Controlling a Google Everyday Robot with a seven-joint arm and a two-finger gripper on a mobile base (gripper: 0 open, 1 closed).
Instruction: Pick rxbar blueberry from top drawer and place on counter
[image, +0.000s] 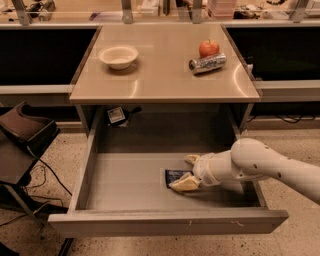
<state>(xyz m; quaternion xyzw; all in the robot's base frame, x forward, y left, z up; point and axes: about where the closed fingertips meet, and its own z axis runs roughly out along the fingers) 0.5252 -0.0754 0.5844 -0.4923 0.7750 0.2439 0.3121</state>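
Gripper (189, 171) low in the top drawer (125, 182), reaching in from the right, fingers spread apart. Just left of the wrist, touching the nearer finger, the rxbar blueberry (173, 176) flat on the drawer floor, long axis seemingly left-to-right. Beyond and above, the counter (165, 75).

A glossy, smooth tan-beige counter (165, 80) catches the overhead light above a wide grey top drawer (125, 182) of matt, bare metal. Low in the drawer's right half, the pale cream gripper (187, 171), dull and rubbery-looking, sits at the dark navy rxbar blueberry (173, 176) in its slick film wrapper. The arm's white shell (265, 165) looks like smooth plastic. On the counter: a matt off-white round bowl (118, 56), a shiny silver metal can (207, 63) and a waxy red apple (209, 48). Speckled, polished stone-like flooring (55, 150) surrounds the unit.
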